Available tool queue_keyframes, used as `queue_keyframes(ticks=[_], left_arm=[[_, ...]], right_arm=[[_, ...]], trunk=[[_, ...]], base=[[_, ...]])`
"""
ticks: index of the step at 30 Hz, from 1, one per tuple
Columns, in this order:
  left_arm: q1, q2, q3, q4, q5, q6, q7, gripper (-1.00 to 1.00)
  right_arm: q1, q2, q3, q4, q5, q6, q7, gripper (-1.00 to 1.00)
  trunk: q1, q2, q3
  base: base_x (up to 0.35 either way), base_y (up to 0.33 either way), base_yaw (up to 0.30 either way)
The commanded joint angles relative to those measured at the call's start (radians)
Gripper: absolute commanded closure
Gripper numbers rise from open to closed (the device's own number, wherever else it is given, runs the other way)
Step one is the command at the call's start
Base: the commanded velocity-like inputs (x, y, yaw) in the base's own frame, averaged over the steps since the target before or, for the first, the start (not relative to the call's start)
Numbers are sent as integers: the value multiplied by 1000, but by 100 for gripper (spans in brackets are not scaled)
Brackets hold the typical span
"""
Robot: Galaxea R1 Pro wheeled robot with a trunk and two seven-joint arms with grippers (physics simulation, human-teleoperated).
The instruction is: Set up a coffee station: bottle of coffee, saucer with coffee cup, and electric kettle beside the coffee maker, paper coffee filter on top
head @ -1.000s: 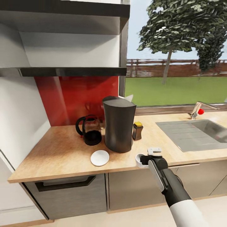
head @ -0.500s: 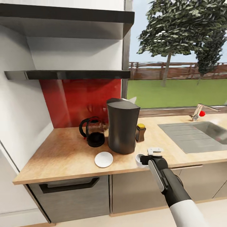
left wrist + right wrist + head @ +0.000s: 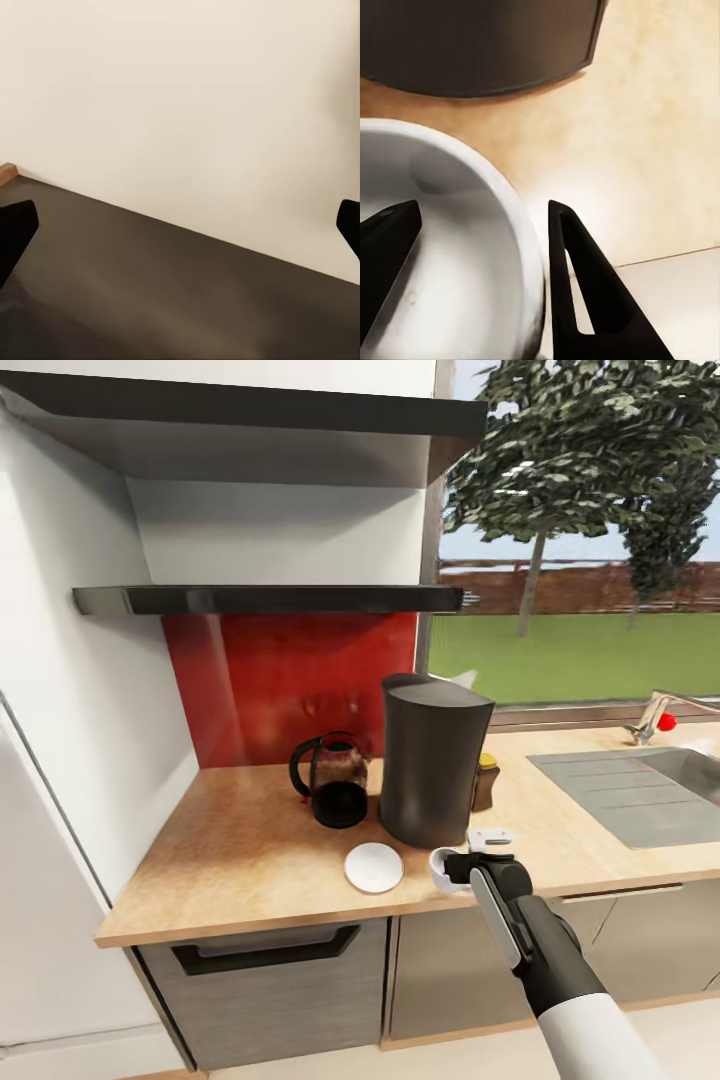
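Head view shows our right end effector gripping the coffee cup by its rim above the counter edge, near the empty saucer; kettle, coffee maker and coffee bottle already stand grouped.

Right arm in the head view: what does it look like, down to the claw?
The right arm has a white glossy forearm, then a dark grey wrist section with a light grey stripe along it. The right claw is black, with slim tapering fingers; one shows a long slot. No cables or markings visible.
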Motion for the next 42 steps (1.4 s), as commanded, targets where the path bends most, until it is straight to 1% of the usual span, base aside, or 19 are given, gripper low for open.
queue_keyframes(ticks=[1, 9, 21, 28, 36, 42], left_arm=[[-1, 0, -4, 1, 9, -5, -2, -100], [-1, 0, -4, 3, 9, -5, -3, -100], [-1, 0, -5, 2, 9, -5, -3, -100], [-1, 0, -3, 0, 10, -5, 1, -100], [-1, 0, -3, -2, 10, -5, 4, -100], [-1, 1, -2, -2, 10, -5, -3, -100]], right_arm=[[-1, 0, 1, 0, -10, 3, -10, 100], [-1, 0, 1, 0, -10, 3, -10, 100], [-1, 0, 1, -1, -10, 3, -10, 100], [-1, 0, 2, 0, -10, 3, -10, 100], [-1, 0, 3, 0, -10, 3, -10, 100], [-1, 0, 4, 4, -10, 4, -10, 100]], trunk=[[0, -1, -1], [0, -1, -1], [0, -1, 0], [0, -1, 0], [0, -1, 0], [0, -1, 0]], base=[[0, 303, 0], [0, 288, 0], [0, 29, 0], [44, 158, 0], [19, 33, 0], [160, 210, 0]])
